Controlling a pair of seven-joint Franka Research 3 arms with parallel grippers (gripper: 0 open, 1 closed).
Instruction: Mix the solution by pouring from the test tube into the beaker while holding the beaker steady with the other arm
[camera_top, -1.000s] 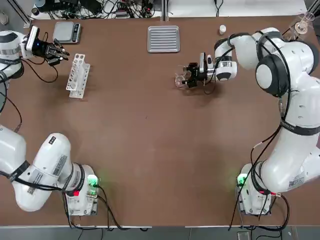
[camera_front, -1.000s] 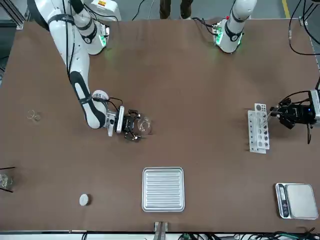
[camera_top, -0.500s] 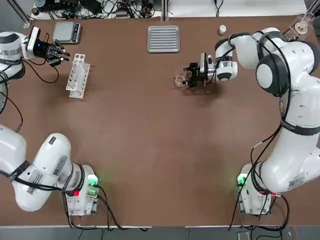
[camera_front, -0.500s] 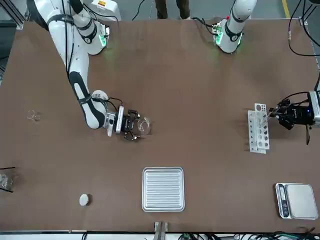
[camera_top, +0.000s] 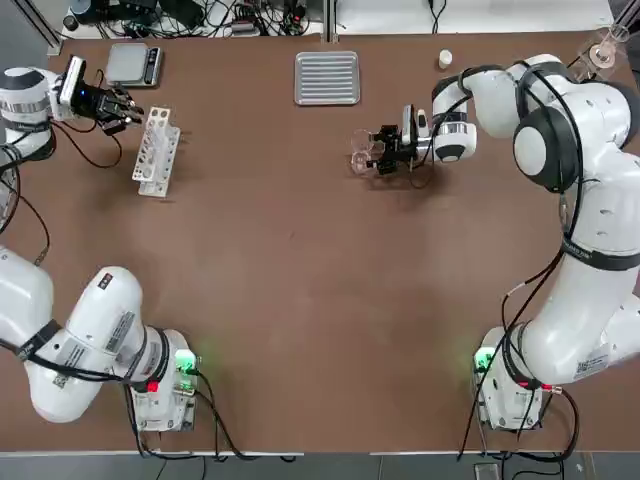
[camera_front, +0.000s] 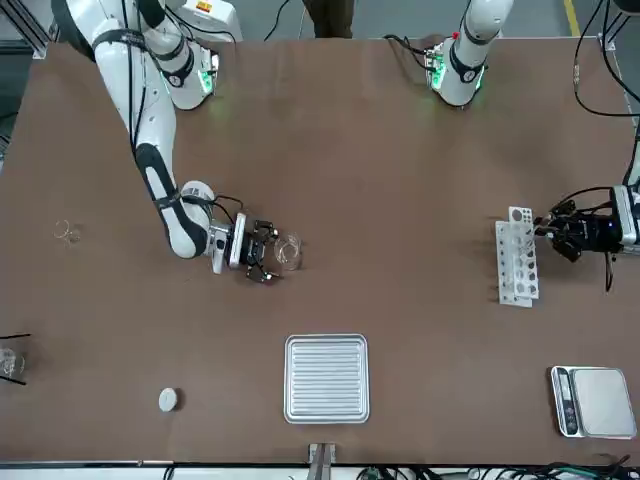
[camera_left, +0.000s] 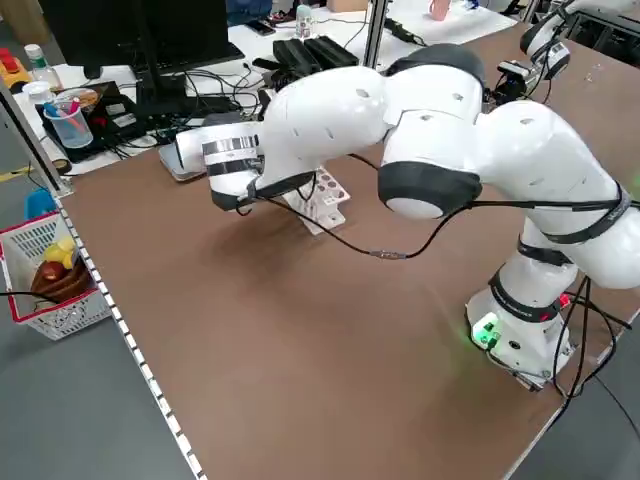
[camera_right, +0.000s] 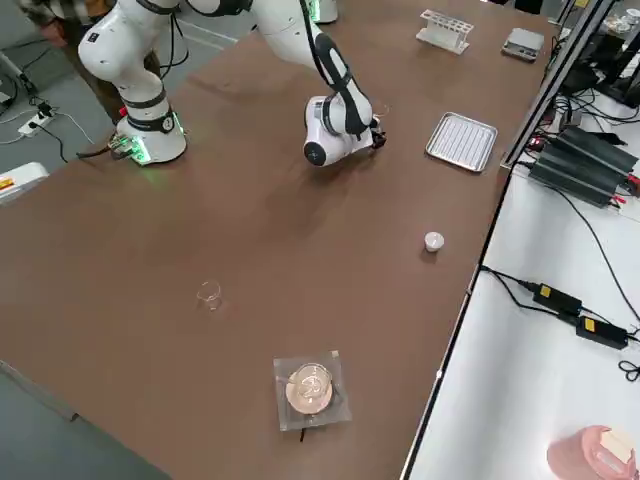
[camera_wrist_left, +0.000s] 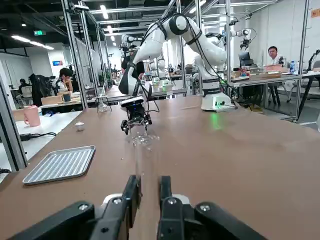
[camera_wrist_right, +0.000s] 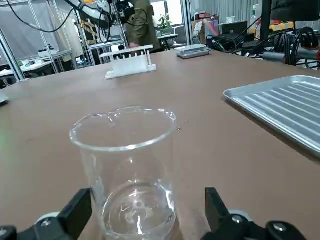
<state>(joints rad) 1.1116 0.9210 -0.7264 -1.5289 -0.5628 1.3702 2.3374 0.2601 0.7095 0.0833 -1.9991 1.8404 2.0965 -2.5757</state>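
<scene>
Left gripper (camera_wrist_left: 150, 181), left of tray (camera_top: 327, 78), grips tube (camera_wrist_left: 146, 162) near rack (camera_top: 157, 153); right gripper (camera_wrist_right: 149, 197), right of tray, stands wide around beaker (camera_wrist_right: 131, 175); scale (camera_top: 133, 65) skirts table edge (camera_top: 220, 42).

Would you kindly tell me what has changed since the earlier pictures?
The left gripper, holding the test tube, has moved slightly rightward and back toward the bases. The right gripper has shifted rightward only a trace, open around the beaker. The white tube rack and ribbed metal tray stayed put.
</scene>
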